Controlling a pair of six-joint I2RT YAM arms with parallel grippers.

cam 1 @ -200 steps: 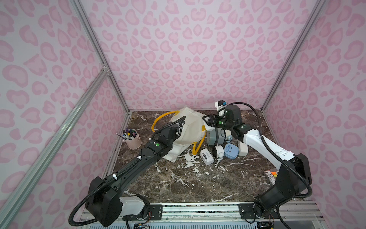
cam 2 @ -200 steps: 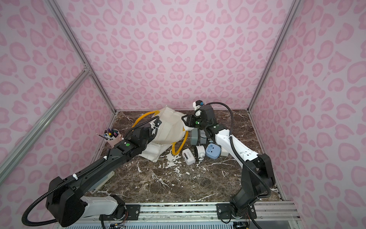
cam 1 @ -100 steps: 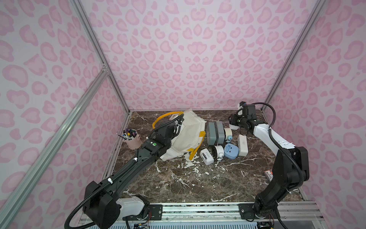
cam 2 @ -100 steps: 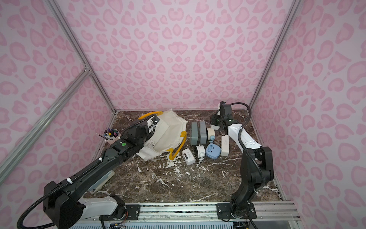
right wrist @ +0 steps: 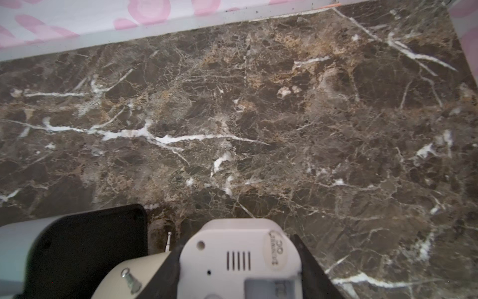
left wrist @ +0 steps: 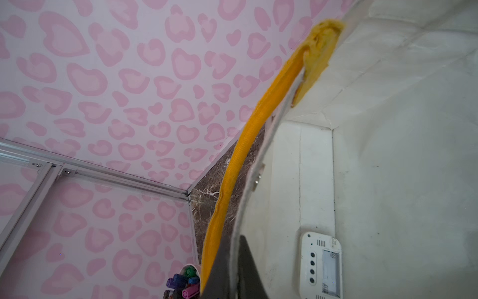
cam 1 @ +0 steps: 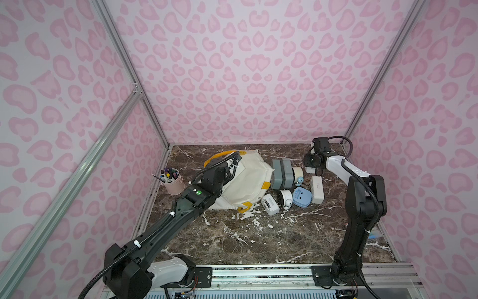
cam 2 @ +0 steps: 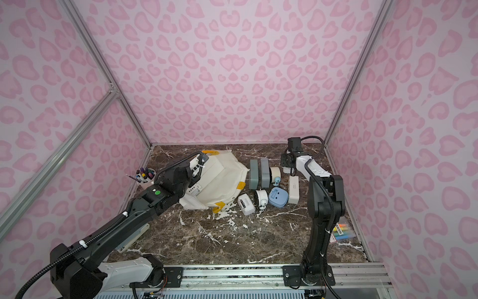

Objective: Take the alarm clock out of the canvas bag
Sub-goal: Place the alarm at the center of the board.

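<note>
Plainly the step in hand is the set-down: the right pincer [cam 1: 313,170] is clamped on a small white alarm clock [right wrist: 240,261], its jaws pressed on the two sides of the casing, low over the marble table [right wrist: 258,116] and well apart from the canvas bag [cam 1: 248,178]. Whether the clock's base already touches the marble I cannot tell, since the wrist view shows only its back. To do it well, I would lower it straight down onto the bare marble ahead of the pincer, clear of the long white clock [cam 1: 317,189] and the grey clocks [cam 1: 282,173] near it, and part the jaws only once it stands flat, lest it topple. The left pincer [left wrist: 232,270] is shut on the bag's rim beside the yellow strap [left wrist: 240,155], holding the mouth up. Just inside that rim, close to its fingers, lies a second white clock [left wrist: 320,266], so the bag is not emptied. On the held clock's back an oval sticker [right wrist: 275,247] reads QC, with smaller lettering too blurred to read; the label on the clock in the bag is illegible.
</note>
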